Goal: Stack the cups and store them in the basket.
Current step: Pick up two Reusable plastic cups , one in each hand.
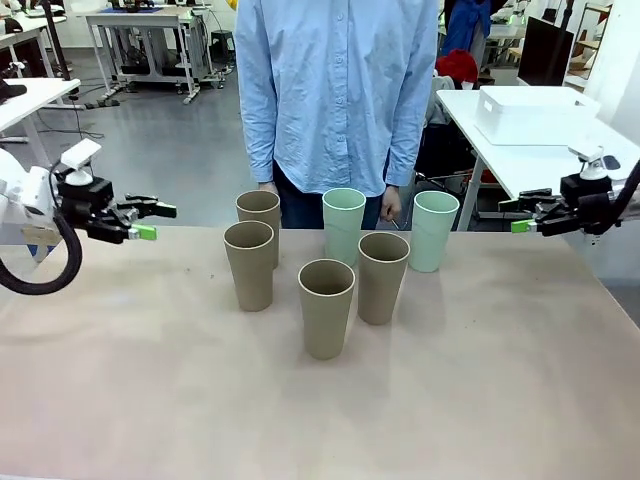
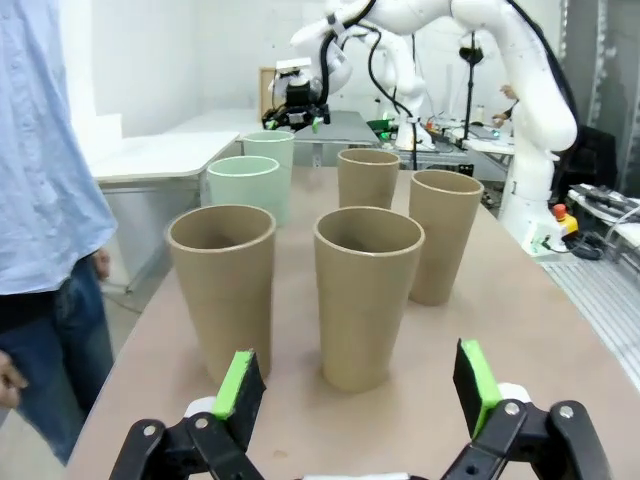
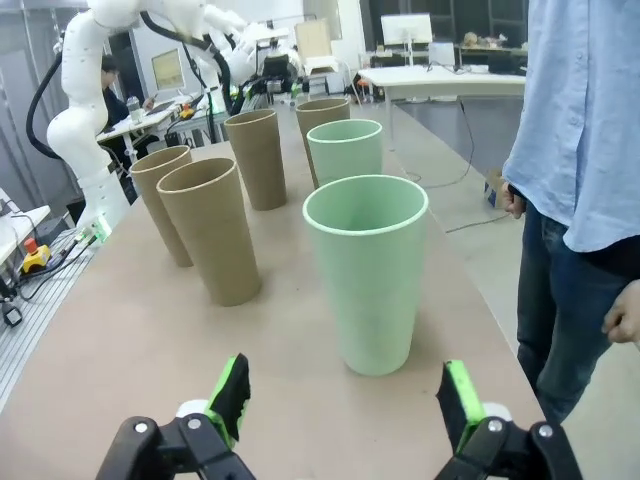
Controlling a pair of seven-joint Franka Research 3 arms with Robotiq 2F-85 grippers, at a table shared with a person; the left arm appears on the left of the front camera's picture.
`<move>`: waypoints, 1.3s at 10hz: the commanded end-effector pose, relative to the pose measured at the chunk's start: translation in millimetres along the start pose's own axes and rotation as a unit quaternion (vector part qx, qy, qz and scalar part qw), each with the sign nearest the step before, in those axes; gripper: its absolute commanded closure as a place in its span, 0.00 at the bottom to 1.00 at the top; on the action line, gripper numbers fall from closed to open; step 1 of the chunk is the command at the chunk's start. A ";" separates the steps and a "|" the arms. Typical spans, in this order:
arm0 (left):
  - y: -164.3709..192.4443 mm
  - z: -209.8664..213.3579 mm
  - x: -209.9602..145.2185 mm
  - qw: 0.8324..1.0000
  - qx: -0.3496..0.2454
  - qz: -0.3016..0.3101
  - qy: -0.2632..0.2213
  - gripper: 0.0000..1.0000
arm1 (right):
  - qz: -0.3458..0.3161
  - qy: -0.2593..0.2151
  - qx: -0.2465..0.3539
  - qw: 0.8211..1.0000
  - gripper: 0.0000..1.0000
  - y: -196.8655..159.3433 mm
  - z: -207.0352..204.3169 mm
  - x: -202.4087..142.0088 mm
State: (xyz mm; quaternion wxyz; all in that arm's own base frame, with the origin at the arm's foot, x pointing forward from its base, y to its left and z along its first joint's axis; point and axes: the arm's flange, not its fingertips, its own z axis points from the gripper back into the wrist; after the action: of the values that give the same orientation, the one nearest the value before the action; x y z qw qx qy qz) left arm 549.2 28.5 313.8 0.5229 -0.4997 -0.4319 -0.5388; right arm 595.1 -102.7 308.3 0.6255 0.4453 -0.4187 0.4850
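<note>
**Cups (image 1: 326,305) grouped mid-table, both claws released**

Six cups stand upright and unstacked on the table (image 1: 150,400), toward its far edge. The four tan cups (image 1: 249,262) sit left and centre, one of them nearest of all. The two mint cups (image 1: 434,230) stand farther back, one in the centre and one at the right end of the group. A person (image 1: 335,90) in a light blue shirt stands just beyond them, arms down. The left claw (image 1: 155,221) hovers at the table's far left, fingers spread and gripping nothing, well apart from the cups. The right claw (image 1: 515,215) hovers at the far right, likewise spread and empty. The white basket (image 1: 530,115) sits on a side table (image 1: 470,108), far right.
</note>
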 end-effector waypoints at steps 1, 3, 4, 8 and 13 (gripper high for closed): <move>-19.2 -27.8 -23.4 0.999 -0.003 -0.032 0.003 0.00 | 0.028 -0.051 0.000 0.998 0.00 -9.5 -22.2 -23.8; -23.3 -48.3 -42.6 0.999 -0.012 -0.029 0.004 0.00 | 0.036 -0.066 0.006 0.997 0.00 -20.1 -45.8 -33.5; -22.6 -59.5 -47.8 0.999 -0.008 -0.034 0.000 0.00 | 0.033 -0.075 0.008 0.997 0.00 -27.5 -61.9 -38.6; -7.6 -82.3 -61.6 1.000 0.013 -0.023 -0.010 0.00 | 0.022 -0.096 0.017 0.995 0.00 -42.9 -102.7 -48.4; -6.6 -84.5 -65.9 0.999 0.024 -0.015 -0.017 0.00 | 0.027 -0.094 0.013 0.995 0.00 -28.9 -105.2 -51.3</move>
State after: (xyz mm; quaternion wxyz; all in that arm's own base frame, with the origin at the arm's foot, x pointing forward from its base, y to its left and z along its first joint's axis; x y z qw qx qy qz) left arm 529.6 -40.2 238.5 0.5152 -0.4964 -0.4466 -0.5374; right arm 628.4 -22.0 225.6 0.5686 0.4968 -0.4646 0.4626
